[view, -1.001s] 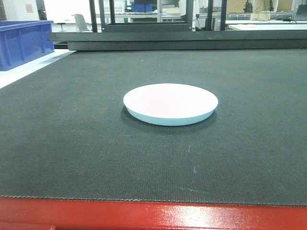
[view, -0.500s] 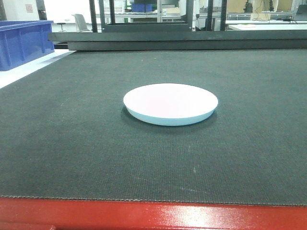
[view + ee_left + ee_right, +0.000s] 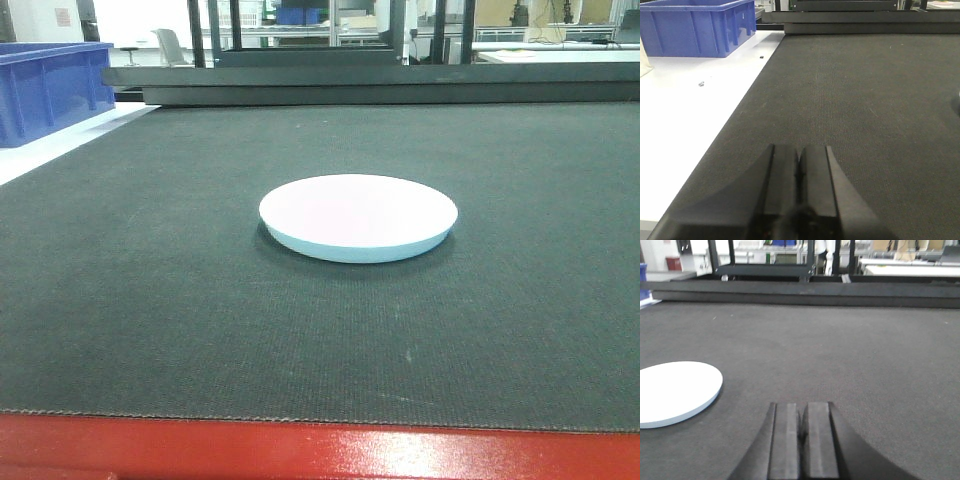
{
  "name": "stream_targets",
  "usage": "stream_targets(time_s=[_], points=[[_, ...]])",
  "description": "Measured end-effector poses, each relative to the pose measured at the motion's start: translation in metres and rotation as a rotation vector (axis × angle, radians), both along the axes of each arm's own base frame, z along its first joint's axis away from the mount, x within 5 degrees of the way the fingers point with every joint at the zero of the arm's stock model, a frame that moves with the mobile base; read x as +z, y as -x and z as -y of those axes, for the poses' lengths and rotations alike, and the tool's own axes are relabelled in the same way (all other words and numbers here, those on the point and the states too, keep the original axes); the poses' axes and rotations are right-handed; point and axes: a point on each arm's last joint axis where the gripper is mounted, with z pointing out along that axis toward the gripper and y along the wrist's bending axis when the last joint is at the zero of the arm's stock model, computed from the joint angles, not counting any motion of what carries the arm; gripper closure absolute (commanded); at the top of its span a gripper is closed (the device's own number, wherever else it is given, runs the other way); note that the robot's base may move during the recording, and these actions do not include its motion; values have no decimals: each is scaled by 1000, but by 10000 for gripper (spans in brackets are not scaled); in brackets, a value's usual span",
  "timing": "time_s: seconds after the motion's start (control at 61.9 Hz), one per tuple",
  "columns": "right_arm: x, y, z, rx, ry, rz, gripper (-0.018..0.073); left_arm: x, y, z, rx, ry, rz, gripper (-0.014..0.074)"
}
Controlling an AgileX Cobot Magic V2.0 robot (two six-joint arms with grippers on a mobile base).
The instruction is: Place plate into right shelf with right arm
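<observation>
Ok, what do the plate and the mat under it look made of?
The plate: smooth matte white, bluish rim, no glare; ceramic or plastic, cannot tell which. The mat: dark fabric or rubberised cloth, judging by fine woven ribbing.

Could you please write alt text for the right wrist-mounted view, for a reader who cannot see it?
A white plate lies flat on a dark mat, ahead and left of the right gripper, whose jaws are shut and empty.

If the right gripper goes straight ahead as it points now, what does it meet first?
Probably nothing near: the right gripper points over bare mat, the plate lying to its left.
</observation>
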Motion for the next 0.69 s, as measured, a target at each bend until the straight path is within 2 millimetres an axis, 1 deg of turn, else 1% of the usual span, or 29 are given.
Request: stream_targets(time_s=[0.097,0.178,0.21,0.307,0.436,0.613,0.63,0.646,0.694], points=[[21,-2,-1,10,3,-63,126,0,0,0,0,0,0,643],[36,-11,-1,15,4,-123,27,0,0,0,0,0,0,643],[41,-16,-1,15,6,-149,9,0,0,0,0,0,0,643],[58,-34,-2,29,9,-219,1,0,0,0,0,0,0,643],[78,-67,-8,77,18,-337,1,0,0,0,0,0,0,643],[107,-127,-27,174,47,-487,1,0,0,0,0,0,0,643],[107,-135,-31,184,49,-509,1,0,0,0,0,0,0,643],[111,-140,-33,192,51,-510,1,0,0,0,0,0,0,643],[111,-162,-42,213,51,-556,1,0,0,0,0,0,0,643]])
